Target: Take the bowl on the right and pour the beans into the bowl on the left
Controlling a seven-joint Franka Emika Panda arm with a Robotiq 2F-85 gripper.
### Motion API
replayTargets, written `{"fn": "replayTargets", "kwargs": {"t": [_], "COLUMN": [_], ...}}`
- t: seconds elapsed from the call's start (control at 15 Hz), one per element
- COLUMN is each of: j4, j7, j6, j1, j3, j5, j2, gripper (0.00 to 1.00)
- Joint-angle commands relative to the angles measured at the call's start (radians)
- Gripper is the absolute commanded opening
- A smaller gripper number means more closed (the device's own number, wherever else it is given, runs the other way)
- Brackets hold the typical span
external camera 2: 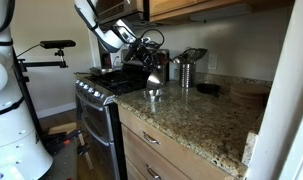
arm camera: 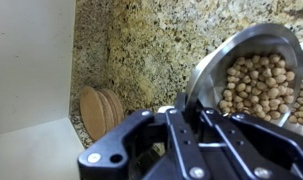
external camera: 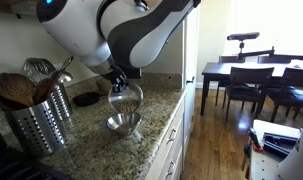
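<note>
Beans (arm camera: 253,85) are shown heaped inside the held steel bowl (arm camera: 213,72), which is tipped above the granite counter (arm camera: 141,40) in the wrist view. The gripper (arm camera: 188,108) is pressed together on the bowl's rim at about 8 o'clock, with the thin wall pinched between its fingers. In an exterior view the held steel bowl (external camera: 125,96) is seen hanging at 12 o'clock over the receiving bowl (external camera: 123,123), apart from it, with a perforated utensil holder (external camera: 41,125) at 9 o'clock. The held bowl is judged light, stiff and slippery: polished metal that could pivot in a rim pinch, so a firm hold on the rim is favoured. The beans are judged small, hard and loose, likely to roll and bounce if poured quickly.
</note>
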Motion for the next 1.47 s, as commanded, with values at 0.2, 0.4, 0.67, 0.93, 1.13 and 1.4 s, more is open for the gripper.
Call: {"fn": "replayTargets", "kwargs": {"t": [0.2, 0.4, 0.67, 0.93, 1.13, 1.4], "j4": [-0.035, -0.026, -0.013, 0.006, 0.016, 0.019], "j7": [0.048, 0.052, 0.059, 0.066, 0.069, 0.093], "j6": [-0.022, -0.025, -0.038, -0.047, -0.053, -0.063], "j1": [0.004, 0.004, 0.014, 0.026, 0.030, 0.032], "j3": [-0.003, -0.004, 0.004, 0.015, 0.024, 0.021], "j5": [-0.077, -0.093, -0.103, -0.114, -0.123, -0.154], "j2": [-0.012, 0.000, 0.004, 0.015, 0.021, 0.029], "gripper": [0.07, 0.07, 0.08, 0.08, 0.08, 0.09]}}
